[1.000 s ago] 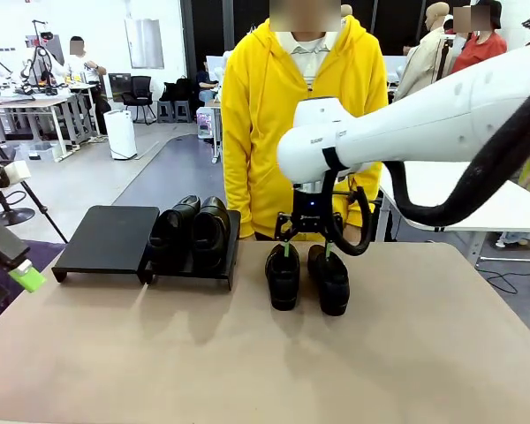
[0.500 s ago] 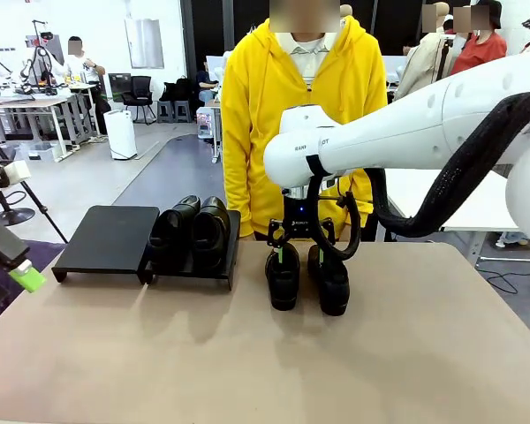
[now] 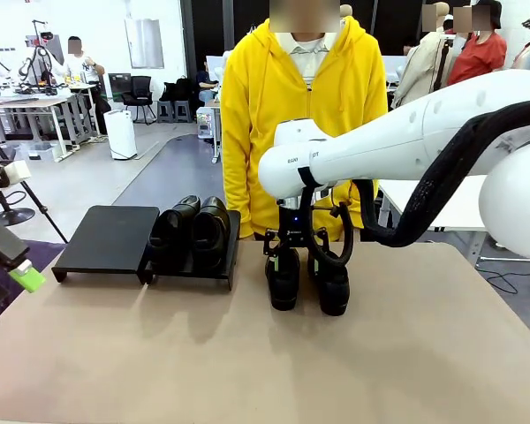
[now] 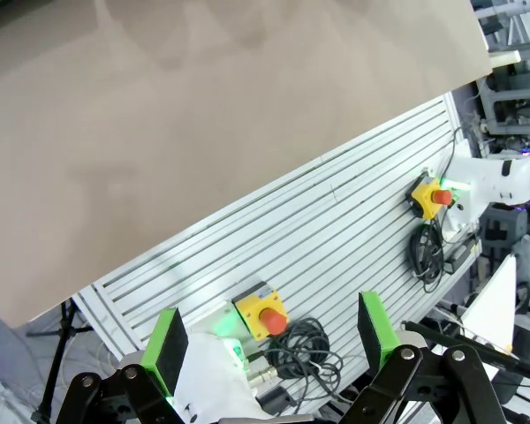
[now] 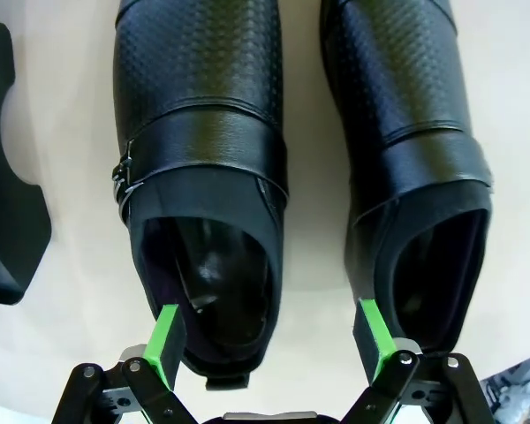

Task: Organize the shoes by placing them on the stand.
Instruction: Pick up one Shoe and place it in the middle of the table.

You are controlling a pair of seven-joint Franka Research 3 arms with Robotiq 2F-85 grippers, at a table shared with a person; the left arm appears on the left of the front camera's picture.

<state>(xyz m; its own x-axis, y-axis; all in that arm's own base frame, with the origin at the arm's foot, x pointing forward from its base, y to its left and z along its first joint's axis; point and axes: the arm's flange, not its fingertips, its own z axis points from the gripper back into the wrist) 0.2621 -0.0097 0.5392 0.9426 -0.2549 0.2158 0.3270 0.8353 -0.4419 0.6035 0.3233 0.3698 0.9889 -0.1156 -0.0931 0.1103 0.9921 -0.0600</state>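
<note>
As the right hand has dropped to the heels of 2 loafers on the worktop, a pickup looks near.
Its jaws stand apart, 1 pad at 1 loafer's mouth; whether it touches leather is hidden. 2 more loafers sit on the stand, its other panel bare. The left hand, also apart, hangs off the worktop's edge.
</note>
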